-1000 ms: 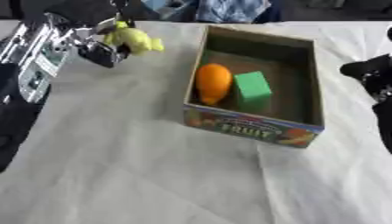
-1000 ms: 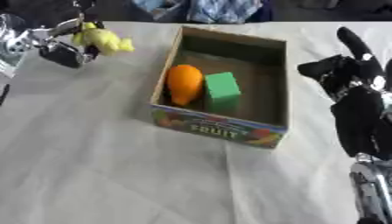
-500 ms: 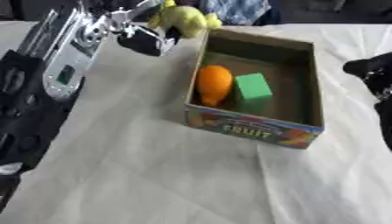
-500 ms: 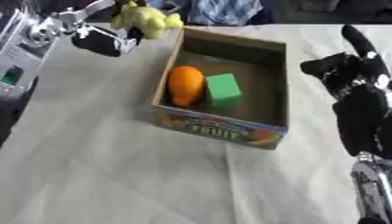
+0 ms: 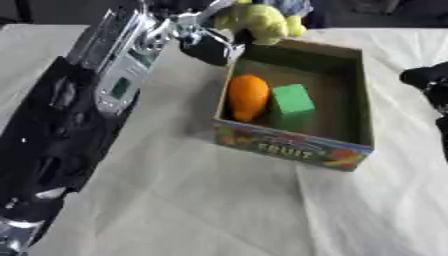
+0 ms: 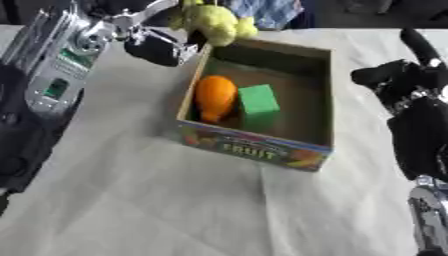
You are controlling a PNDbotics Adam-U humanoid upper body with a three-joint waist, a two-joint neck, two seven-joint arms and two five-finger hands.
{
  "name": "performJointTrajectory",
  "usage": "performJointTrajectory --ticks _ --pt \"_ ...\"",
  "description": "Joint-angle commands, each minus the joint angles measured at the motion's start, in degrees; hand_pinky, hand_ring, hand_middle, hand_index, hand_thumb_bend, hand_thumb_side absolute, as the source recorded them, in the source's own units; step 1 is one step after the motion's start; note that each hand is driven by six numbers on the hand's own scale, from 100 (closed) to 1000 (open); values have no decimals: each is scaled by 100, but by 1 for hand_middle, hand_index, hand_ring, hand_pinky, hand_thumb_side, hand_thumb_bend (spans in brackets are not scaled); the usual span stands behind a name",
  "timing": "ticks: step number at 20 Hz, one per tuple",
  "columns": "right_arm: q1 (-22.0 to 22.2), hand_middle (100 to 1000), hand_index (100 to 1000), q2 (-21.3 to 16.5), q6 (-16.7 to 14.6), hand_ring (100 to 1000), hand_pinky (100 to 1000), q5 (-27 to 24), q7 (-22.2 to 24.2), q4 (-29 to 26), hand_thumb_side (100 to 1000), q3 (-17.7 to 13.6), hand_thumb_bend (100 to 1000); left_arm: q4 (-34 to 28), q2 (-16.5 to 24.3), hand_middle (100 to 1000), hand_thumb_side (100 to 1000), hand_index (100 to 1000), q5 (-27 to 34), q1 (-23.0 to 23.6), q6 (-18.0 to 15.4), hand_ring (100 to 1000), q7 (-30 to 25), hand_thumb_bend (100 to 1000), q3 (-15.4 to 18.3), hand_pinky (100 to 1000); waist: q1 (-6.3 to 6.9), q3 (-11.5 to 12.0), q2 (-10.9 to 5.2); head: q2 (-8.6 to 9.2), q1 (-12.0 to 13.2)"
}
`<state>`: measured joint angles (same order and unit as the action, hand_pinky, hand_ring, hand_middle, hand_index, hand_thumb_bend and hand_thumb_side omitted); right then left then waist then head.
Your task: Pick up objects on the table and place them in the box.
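Yellow toy (image 5: 255, 21), orange fruit (image 5: 248, 96), green block (image 5: 291, 105), brown box (image 5: 367, 106)

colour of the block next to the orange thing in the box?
Green. The block beside the orange thing in the box shows best in the right eye view.

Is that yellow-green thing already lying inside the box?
No, the yellow-green thing is held by the left hand above the far rim of the box, not lying inside with the orange piece.
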<state>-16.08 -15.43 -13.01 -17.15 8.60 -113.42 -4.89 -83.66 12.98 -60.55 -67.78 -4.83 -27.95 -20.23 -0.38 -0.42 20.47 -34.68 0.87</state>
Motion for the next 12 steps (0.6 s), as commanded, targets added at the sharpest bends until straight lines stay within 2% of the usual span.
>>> performJointTrajectory --ticks 1,4,8,12 --pt "-59 574 980 -70 -6 714 802 -96 -103 -117 1000 -15 374 97 -174 1000 165 634 -186 -170 -72 481 -10 100 -52 182 0 -31 -163 22 52" --pt "-60 574 981 -68 -4 714 802 -135 -209 -117 1000 -33 376 199 -282 1000 175 632 -308 -115 -130 479 18 100 -101 180 11 -45 -167 31 24" --pt "-53 574 982 -61 8 713 802 -119 -286 -117 1000 -51 376 329 -382 1000 200 634 -388 92 -181 479 100 100 -177 180 28 -46 -165 38 -141" --pt "-71 573 982 -35 16 713 801 -116 -311 -117 1000 -40 375 676 -569 1000 223 634 -548 219 -220 480 368 100 -217 180 11 -62 -150 47 -180"
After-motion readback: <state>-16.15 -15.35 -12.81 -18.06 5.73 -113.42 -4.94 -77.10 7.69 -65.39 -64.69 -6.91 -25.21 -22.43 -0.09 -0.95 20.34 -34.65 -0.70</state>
